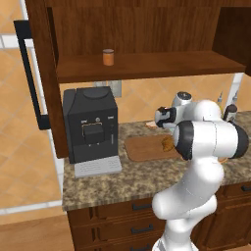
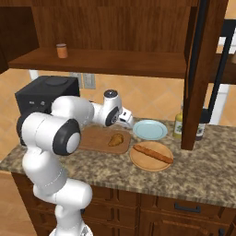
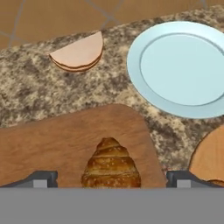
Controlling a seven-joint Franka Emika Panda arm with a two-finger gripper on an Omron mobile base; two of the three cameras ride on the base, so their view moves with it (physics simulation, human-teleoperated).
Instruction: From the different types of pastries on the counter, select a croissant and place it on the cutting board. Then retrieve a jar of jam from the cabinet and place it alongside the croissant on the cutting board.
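The jar point(image 1: 108, 57) is seen on the cabinet shelf point(image 1: 147, 66) from the base views, while a pale flat pastry point(image 3: 78, 54) on the tabletop point(image 3: 26, 87) is shown by the hand view. The croissant point(image 3: 111, 166) lies on the board point(image 3: 57, 144), below the widely parted fingers of the end effector point(image 3: 111, 178), untouched by either

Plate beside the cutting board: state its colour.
The plate is pale blue, clearest in the hand view.

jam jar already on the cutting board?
No: the jar of jam stands on the cabinet shelf, and the cutting board holds just the croissant.
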